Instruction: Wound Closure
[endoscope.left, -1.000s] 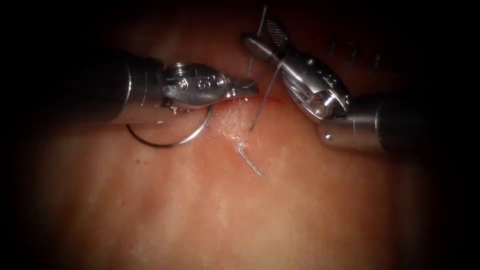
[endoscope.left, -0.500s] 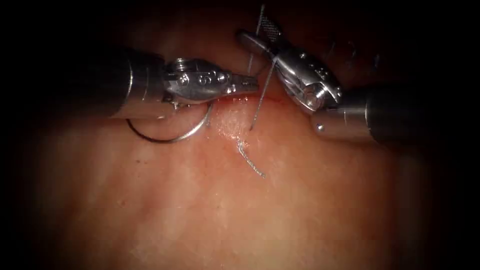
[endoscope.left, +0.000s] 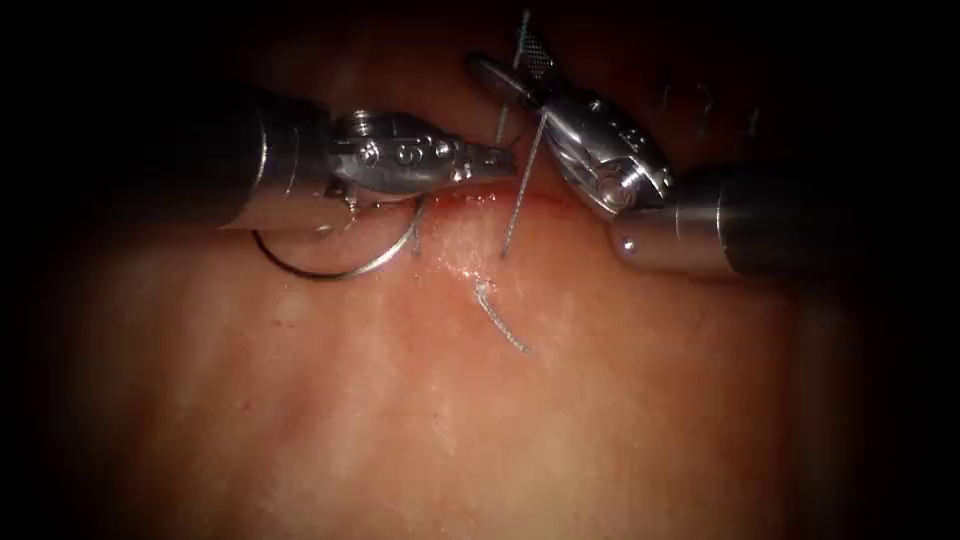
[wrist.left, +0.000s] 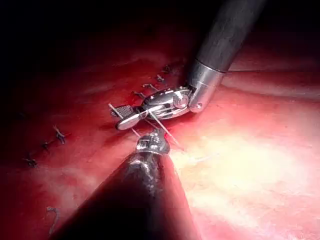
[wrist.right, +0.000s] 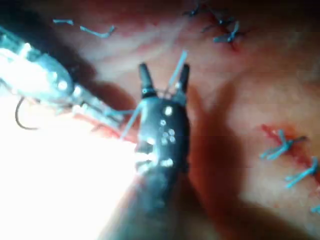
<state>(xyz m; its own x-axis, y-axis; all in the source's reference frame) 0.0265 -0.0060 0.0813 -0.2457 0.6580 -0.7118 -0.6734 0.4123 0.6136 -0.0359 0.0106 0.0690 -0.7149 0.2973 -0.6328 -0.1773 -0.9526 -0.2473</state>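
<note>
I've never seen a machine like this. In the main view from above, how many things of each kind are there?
Tools: 2; left end effector shut on the thread, right end effector open, holding nothing
Curved needle: 1, lying on the tissue left of the cut
Thread: 1
Cut thread end: 1
Total: 5

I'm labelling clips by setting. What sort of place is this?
Likely a bench suturing practice setup: two needle drivers, the left pincer and right pincer, work thread over bare tissue, with knotted stitches nearby.
</note>
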